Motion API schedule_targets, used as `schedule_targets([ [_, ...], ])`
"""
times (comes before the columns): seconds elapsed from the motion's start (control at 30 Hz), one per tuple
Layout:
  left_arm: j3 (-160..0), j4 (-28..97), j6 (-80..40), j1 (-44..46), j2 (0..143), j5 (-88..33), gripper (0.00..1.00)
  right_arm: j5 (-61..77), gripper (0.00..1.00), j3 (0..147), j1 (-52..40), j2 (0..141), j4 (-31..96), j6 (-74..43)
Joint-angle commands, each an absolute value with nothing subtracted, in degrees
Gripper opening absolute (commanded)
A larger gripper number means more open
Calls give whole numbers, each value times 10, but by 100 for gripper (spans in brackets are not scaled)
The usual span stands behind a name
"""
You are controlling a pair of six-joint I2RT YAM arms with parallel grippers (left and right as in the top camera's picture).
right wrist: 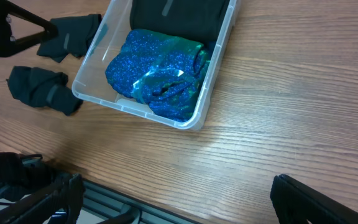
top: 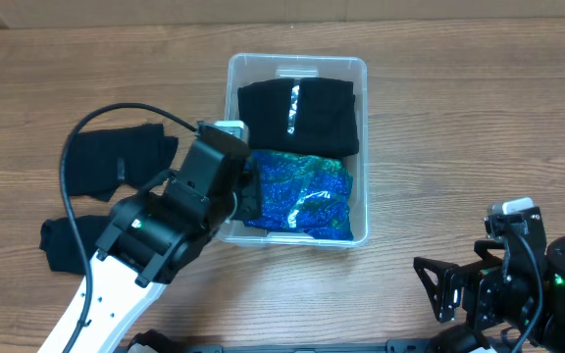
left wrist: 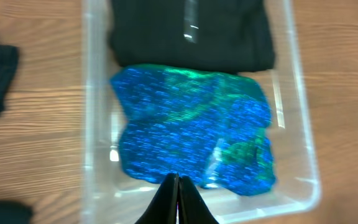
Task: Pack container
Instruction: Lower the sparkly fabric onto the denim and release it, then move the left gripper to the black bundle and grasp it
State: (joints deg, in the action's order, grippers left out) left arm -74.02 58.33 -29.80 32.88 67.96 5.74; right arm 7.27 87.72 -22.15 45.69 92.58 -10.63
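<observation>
The clear plastic container [top: 360, 78] stands at the table's middle back. It holds a folded black garment [top: 298, 116] at the far end and a sparkly blue-green garment [top: 302, 192] at the near end. My left gripper [left wrist: 178, 186] is shut and empty, hovering over the container's near left edge [left wrist: 98, 124], just short of the blue garment [left wrist: 191, 130]. My right gripper [right wrist: 179, 199] is open and empty, raised high at the table's front right, far from the container [right wrist: 213, 68].
Two black garments lie left of the container: one flat [top: 116, 160], one bunched nearer the front [top: 72, 243]. Both show in the right wrist view [right wrist: 70, 34] [right wrist: 39, 87]. The left arm's cable [top: 77, 137] loops over them.
</observation>
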Motion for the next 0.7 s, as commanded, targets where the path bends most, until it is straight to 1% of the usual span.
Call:
schedule_targets([
  [0.0,-750,612,-284,254,649,135,4,74,100,878,-222,455,923,-104],
  [0.1,-750,659,-267,141,620,128,4,74,100,878,-222,455,923,-104],
  [0.23,-750,688,-242,-25,581,70,4,74,100,878,-222,455,923,-104],
  [0.33,-740,710,-176,-158,529,12,4,74,100,878,-222,455,923,-104],
  [0.37,-732,718,-176,-194,510,-6,4,74,100,878,-222,455,923,-104],
  [0.4,-710,710,-176,-224,482,-41,4,74,100,878,-222,455,923,-104],
  [0.47,-664,705,-197,-252,449,-43,4,74,100,878,-222,455,923,-104],
  [0.57,-581,693,-234,-302,433,-51,4,74,100,878,-222,455,923,-104],
  [0.63,-524,661,-237,-342,433,-89,4,74,100,878,-222,455,923,-104],
  [0.67,-506,655,-255,-366,433,-70,4,74,100,878,-222,455,923,-104],
])
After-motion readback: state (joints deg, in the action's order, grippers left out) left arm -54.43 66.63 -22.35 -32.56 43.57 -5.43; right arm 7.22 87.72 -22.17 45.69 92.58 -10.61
